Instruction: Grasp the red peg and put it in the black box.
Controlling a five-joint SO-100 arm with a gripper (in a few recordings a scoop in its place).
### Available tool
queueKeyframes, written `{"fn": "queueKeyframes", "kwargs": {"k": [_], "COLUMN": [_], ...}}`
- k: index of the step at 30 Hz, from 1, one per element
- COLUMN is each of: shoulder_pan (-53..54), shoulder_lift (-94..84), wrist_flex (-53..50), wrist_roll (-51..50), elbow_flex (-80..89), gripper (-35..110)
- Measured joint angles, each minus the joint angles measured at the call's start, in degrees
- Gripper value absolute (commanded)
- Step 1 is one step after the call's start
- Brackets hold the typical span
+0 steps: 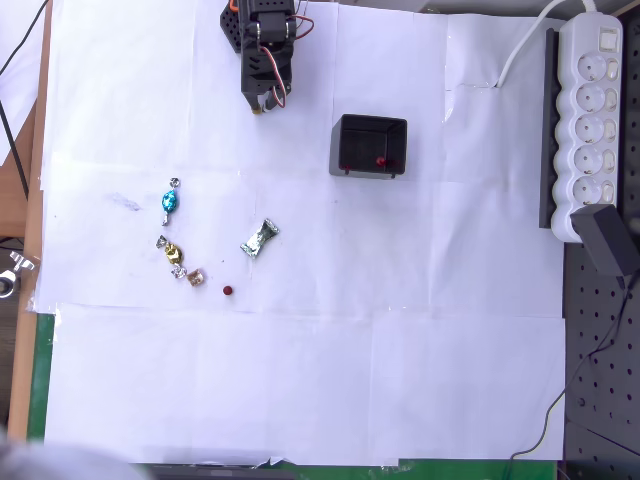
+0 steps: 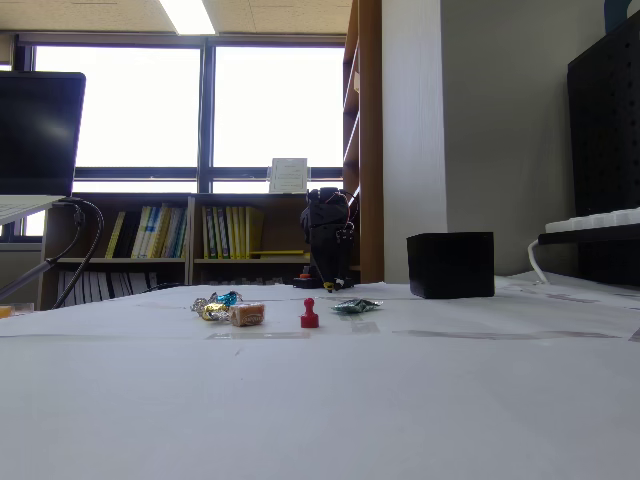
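Pincer (image 1: pixel 264 100) sits folded at the arm's base, jaw state I cannot tell, with the peg (image 1: pixel 228 290) far out across the table (image 1: pixel 400 380) by the candies, so I'd descend vertically and spare the candies alongside.

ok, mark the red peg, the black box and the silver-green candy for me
red peg (image 1: pixel 228 290), overhead view, its round top.
black box (image 1: pixel 345 160), overhead view, left wall.
silver-green candy (image 1: pixel 259 238), overhead view, middle of the wrapper.

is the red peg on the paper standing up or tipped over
Upright: the red peg stands on its wider base with its knob on top in the fixed view, and reads as a round dot from overhead.
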State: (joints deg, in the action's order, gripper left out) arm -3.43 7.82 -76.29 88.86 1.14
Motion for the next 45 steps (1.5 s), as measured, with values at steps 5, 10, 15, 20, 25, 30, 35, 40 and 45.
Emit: {"fn": "queueKeyframes", "kwargs": {"k": [5, 10, 15, 20, 25, 30, 35, 40, 45], "shoulder_pan": [0.0, 0.0, 0.0, 0.0, 0.0, 0.0, 0.0, 0.0, 0.0], "shoulder_lift": [0.0, 0.0, 0.0, 0.0, 0.0, 0.0, 0.0, 0.0, 0.0], "wrist_flex": [0.0, 0.0, 0.0, 0.0, 0.0, 0.0, 0.0, 0.0, 0.0], "wrist_roll": [0.0, 0.0, 0.0, 0.0, 0.0, 0.0, 0.0, 0.0, -1.76], "elbow_flex": [0.0, 0.0, 0.0, 0.0, 0.0, 0.0, 0.0, 0.0, 0.0], "gripper": [1, 1, 1, 1, 1, 1, 1, 1, 1]}}
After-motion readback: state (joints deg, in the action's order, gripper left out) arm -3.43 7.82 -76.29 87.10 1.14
